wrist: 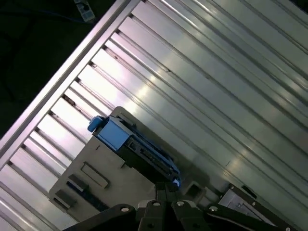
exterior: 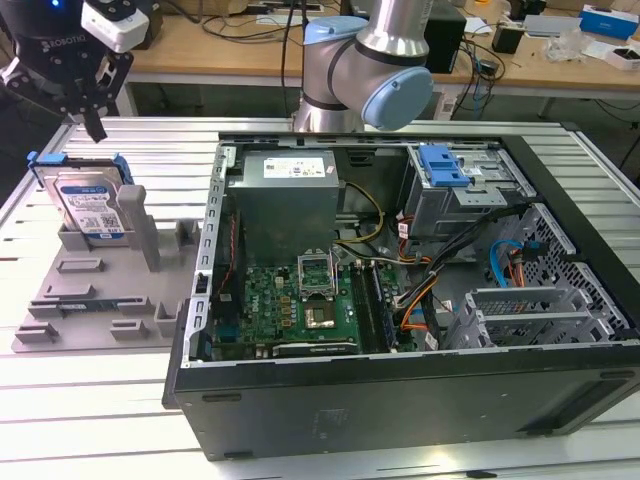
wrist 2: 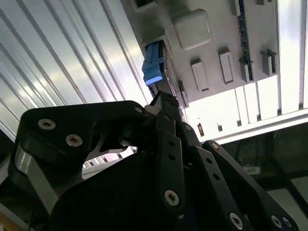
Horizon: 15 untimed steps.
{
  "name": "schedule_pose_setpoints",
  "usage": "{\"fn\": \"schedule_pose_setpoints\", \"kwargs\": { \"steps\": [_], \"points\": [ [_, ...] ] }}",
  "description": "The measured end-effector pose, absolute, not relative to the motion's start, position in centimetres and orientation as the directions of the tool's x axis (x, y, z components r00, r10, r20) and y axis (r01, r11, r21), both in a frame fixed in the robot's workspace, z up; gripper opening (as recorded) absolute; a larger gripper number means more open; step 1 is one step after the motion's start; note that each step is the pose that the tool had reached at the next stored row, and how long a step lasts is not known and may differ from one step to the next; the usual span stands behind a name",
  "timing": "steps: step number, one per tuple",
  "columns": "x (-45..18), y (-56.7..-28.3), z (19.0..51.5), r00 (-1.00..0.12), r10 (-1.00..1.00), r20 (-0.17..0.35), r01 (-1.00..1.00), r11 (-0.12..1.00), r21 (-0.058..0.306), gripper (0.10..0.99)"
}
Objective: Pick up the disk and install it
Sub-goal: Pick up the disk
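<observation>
The disk stands upright in a holder tray on the counter, to the exterior view's left of the computer case; the gripper hangs above it.

Exterior view was evenly lit from overhead; I saw soft shadows inside the computer case. Hard glare streaked the ribbed metal table in the first wrist view. In the second wrist view some table slats blew out white, and the gripper was a dark silhouette.
</observation>
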<state>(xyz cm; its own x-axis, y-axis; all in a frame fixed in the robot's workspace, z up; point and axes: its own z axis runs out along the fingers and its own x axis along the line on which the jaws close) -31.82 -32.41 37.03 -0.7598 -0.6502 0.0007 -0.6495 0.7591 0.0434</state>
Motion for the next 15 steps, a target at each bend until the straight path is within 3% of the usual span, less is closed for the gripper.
{"fn": "schedule_pose_setpoints", "kwargs": {
  "steps": [6,11,15],
  "points": [
    [-31.82,-32.41,36.98,-0.645,-0.765,0.001,-0.764,0.644,0.043,0.114],
    [-31.82,-32.41,36.90,-0.512,-0.859,0.002,-0.858,0.512,0.042,0.482],
    [-31.82,-32.41,36.81,-0.409,-0.912,0.002,-0.912,0.409,0.042,0.482]
  ]
}}
